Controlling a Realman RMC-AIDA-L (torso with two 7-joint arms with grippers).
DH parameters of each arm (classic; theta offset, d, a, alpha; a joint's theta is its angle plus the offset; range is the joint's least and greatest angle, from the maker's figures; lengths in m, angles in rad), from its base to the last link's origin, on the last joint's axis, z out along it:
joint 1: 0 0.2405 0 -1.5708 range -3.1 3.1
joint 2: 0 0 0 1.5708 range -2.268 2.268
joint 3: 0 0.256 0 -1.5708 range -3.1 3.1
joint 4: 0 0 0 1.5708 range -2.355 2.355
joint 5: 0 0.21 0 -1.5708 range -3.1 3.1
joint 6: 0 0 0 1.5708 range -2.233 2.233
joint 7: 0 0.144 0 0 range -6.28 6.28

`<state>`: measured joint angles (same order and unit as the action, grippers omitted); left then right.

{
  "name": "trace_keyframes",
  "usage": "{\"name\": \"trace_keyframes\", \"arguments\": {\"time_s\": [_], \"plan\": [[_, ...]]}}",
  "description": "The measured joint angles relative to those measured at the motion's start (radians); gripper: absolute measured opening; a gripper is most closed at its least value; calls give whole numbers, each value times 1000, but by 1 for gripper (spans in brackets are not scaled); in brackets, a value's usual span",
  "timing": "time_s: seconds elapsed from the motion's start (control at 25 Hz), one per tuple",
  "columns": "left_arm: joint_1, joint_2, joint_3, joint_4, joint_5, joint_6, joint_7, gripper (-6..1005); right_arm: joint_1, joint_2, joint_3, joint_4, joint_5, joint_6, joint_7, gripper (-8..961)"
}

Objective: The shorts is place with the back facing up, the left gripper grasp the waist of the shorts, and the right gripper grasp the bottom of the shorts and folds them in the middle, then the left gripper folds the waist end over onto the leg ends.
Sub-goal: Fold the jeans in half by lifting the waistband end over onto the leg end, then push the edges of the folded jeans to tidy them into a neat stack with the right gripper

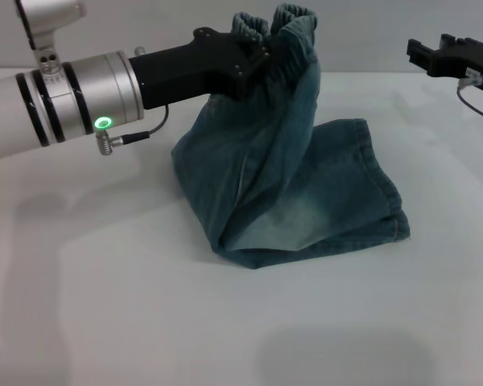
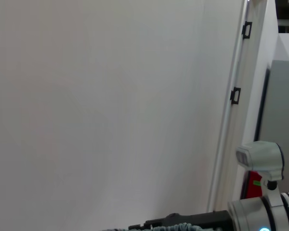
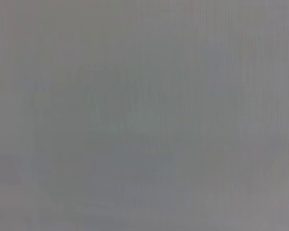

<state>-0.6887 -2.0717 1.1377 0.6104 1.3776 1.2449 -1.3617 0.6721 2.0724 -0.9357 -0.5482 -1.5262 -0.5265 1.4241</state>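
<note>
a: where were the shorts (image 1: 294, 189) at that point?

b: already doubled lengthwise, lower part lying on the white surface (image 1: 105, 305). the left claw (image 1: 258, 58) was clamped on the waist (image 1: 275, 24) and held it up in the air, so the cloth hung down from it in a drape.

a: and the right claw (image 1: 425, 56)?

b: off at the far right, well apart from the cloth and holding nothing. i couldn't tell whether its fingers were apart or together.

a: so how should the fold have gone?

b: i'd have carried the waist across and low over the leg ends, kept the grip firm so the elastic didn't slip, then laid it down flat before letting go. dropped from that height, it would likely have bunched.
</note>
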Motion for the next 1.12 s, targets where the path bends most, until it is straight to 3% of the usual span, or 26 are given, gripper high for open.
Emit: {"name": "trace_keyframes", "arguments": {"time_s": [0.24, 0.56, 0.76, 0.96, 1.12], "plan": [[1, -1, 84, 0, -100, -21, 26, 38, 0, 0, 5, 2, 0, 5, -1, 577], [31, 3, 113, 2, -193, -13, 67, 431, 0, -2, 33, 2, 0, 2, -17, 575], [81, 4, 111, 1, -271, -12, 137, 536, 1, -2, 34, -3, 4, -28, -22, 577], [179, 4, 109, -25, -473, -24, 319, 642, -29, -5, 68, -18, 182, -246, -120, 576], [253, 8, 107, -105, -718, 2, 457, 760, -49, -27, 55, -42, 247, -486, -145, 577]]}}
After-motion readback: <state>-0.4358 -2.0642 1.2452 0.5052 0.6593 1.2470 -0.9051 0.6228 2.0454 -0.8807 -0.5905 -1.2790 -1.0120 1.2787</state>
